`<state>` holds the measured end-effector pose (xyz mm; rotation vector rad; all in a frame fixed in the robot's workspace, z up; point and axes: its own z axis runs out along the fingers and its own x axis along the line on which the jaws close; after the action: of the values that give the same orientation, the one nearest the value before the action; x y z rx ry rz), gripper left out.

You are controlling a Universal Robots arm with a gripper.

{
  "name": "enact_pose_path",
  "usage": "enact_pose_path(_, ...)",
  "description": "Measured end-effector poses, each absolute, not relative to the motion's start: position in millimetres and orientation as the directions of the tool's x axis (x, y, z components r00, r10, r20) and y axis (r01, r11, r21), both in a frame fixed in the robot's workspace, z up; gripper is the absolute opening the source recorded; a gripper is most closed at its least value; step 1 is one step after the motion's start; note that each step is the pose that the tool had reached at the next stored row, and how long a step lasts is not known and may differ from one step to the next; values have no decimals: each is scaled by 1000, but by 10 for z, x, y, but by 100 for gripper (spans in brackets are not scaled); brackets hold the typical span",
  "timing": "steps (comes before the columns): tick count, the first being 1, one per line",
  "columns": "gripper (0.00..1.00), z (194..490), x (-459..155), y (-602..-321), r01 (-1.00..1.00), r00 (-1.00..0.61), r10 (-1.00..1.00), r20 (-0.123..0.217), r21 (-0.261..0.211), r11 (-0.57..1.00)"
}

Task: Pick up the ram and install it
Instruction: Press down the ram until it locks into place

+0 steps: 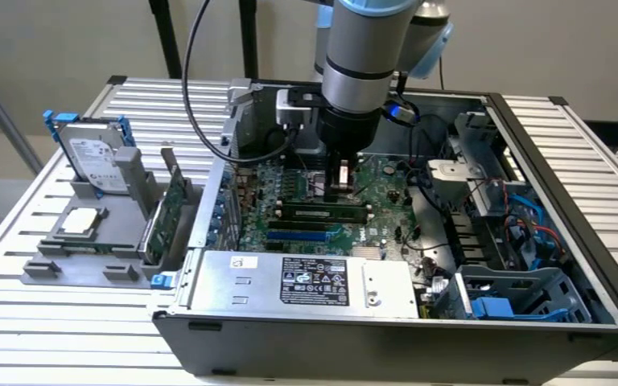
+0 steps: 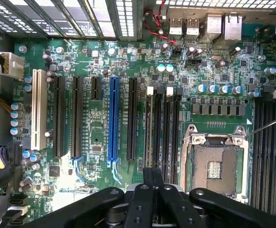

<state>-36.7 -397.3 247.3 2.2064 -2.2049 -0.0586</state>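
Observation:
The ram [image 1: 320, 212], a slim green stick with black chips, stands edge-up in a long black slot on the motherboard [image 1: 385, 181] inside the open computer case. My gripper [image 1: 341, 191] hangs straight down from the arm, its tips just behind the ram and close above the board. In the wrist view the two black fingers [image 2: 147, 183] are pressed together with nothing visible between them, so my gripper [image 2: 153, 176] is shut. They sit over a pair of empty black memory slots [image 2: 162, 126], beside the bare CPU socket [image 2: 214, 161].
A silver power supply [image 1: 309, 281] fills the case front. Cables and a drive cage [image 1: 502, 209] crowd the exterior view's right. Outside the case, a grey rack holds a hard drive [image 1: 94, 161], a CPU [image 1: 81, 221] and a green expansion card [image 1: 164, 213]. Expansion slots include a blue one [image 2: 113, 118].

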Motion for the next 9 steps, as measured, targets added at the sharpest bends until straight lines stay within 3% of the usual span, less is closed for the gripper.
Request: enact_pose_path(9, 0, 2473, -367, -3973, -999, 0, -1000, -11, 42, -1)
